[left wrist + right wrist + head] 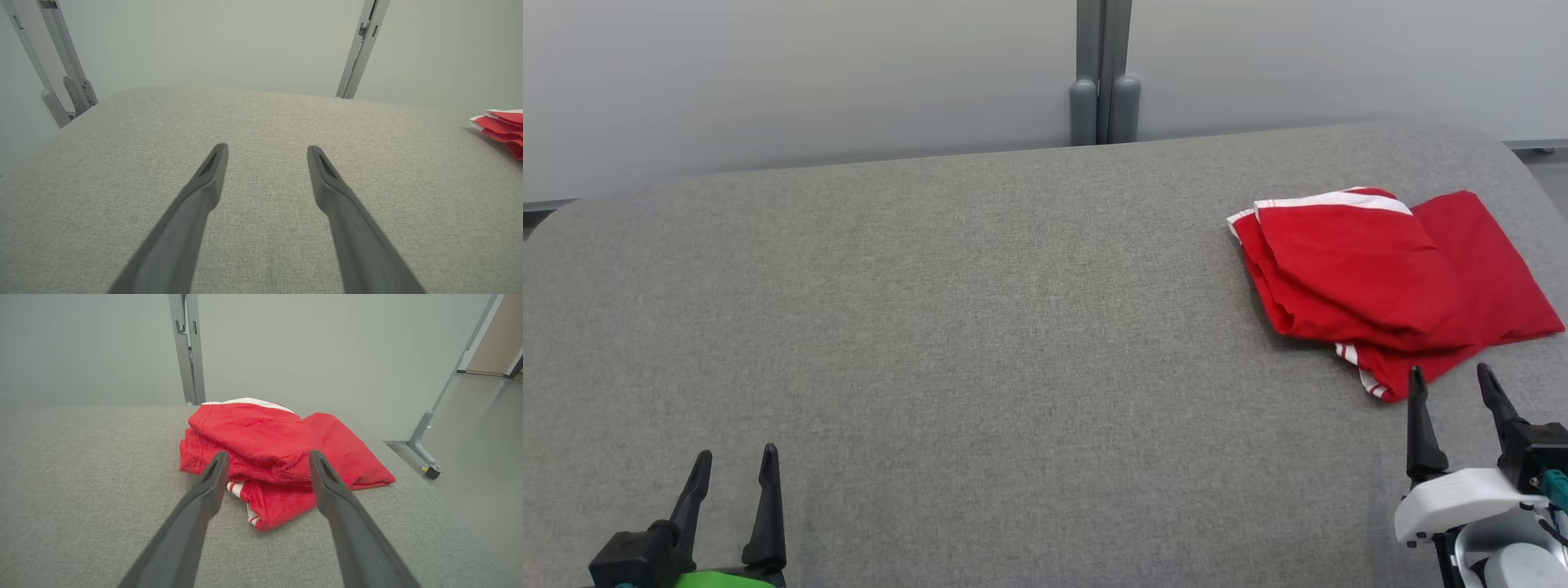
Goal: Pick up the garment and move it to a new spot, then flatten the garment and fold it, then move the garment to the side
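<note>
The tabletop (972,327) bears a soft, limp garment (1364,269); my right fingers (1419,425) beside it and left fingers (768,506) gape empty; I'd pinch its corner.

Indoor lab or test bay, not a home. Grey felt-covered work table (980,327) spans mid-frame. Behind it, plain pale partition screens (768,82) meet at a grey metal post (1103,73), top centre. Right wrist view, right side: a wheeled screen foot (432,471) on smooth grey floor (482,428).
</note>
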Robot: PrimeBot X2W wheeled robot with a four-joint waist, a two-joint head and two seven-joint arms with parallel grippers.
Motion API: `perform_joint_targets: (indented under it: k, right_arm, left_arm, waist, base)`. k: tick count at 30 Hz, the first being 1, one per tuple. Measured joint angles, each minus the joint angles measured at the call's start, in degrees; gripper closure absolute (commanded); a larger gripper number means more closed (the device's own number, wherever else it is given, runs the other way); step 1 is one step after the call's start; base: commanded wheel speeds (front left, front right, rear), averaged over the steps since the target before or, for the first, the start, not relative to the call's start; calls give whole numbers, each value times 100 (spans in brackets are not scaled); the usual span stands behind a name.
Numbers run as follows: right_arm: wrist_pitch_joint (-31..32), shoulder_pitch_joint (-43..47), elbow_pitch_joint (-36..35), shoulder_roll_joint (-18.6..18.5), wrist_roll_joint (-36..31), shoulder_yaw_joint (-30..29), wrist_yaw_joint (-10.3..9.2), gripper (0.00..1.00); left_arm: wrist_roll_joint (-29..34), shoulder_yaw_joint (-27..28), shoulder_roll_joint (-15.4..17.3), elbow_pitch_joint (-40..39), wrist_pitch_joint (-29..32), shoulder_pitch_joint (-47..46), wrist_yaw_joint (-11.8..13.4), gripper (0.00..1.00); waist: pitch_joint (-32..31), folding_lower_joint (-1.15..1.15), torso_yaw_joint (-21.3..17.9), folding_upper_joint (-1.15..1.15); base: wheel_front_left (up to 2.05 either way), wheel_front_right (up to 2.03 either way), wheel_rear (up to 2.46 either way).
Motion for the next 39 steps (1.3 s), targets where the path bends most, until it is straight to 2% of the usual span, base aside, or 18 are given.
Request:
perform_joint_targets:
  k: [6,14,15,22,26,39]
  right_arm:
    - [0,18,-327,63,-219,-204,0,0]
    - [0,121,-528,155,-408,-196,0,0]
    - [0,132,-542,170,-412,-196,0,100]
    - [1,280,-125,428,-415,-149,10,100]
    - [49,298,-49,446,-291,-176,47,100]
    - [480,51,212,472,917,-472,213,100]
  left_arm:
    - [34,32,-21,-25,1,35,-57,0]
    - [49,138,-53,-80,1,126,-107,0]
    - [46,136,-62,-105,0,127,-112,100]
    - [44,93,-238,337,13,137,-109,100]
    - [-75,121,-253,393,90,134,-109,100]
    - [-1109,219,-254,568,458,8,-112,100]
  waist:
    - [-33,0,105,0]
    - [-70,0,229,0]
    - [-72,0,240,0]
    - [-73,0,246,0]
    - [-79,0,241,0]
    - [-104,0,222,0]
  base:
    - [0,0,0]
    - [0,0,0]
    - [0,0,0]
    - [0,0,0]
    - [0,0,0]
    - [0,0,0]
